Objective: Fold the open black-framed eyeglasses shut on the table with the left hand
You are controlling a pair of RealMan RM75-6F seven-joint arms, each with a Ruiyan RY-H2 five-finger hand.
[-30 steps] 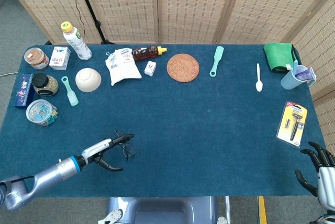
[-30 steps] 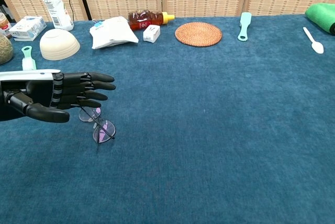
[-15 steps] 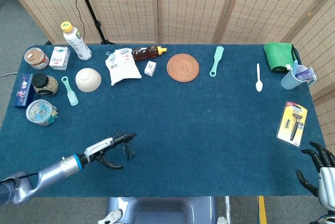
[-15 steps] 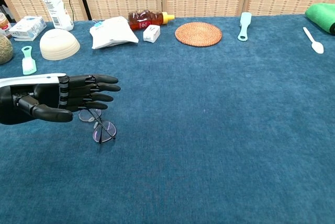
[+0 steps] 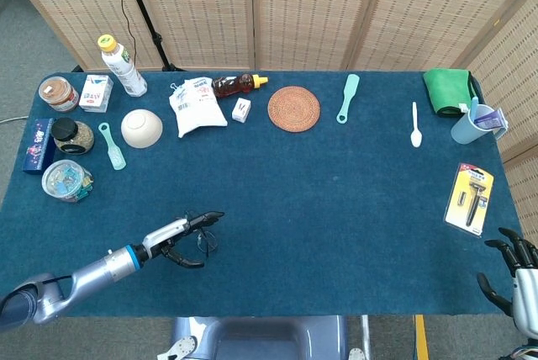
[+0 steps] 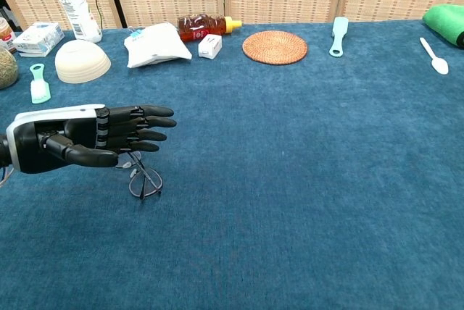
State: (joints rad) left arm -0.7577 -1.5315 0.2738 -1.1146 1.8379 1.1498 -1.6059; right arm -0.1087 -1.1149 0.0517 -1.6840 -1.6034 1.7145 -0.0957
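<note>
I am hovering my left hand [image 6: 80,136] over the eyeglasses [image 6: 143,180], fingers [image 6: 148,123] stretched flat and holding nothing. They are looking light, thin and fragile, likely to skid on the surface [image 6: 304,179], so I am judging the temple at the frame's 12 o'clock side the place to press.

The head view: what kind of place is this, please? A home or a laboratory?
Probably a lab set up for robot practice, not a home: woven folding screens wall off a blue-covered table, and unrelated items lie spread out, such as a packaged razor and a honey bottle.
</note>
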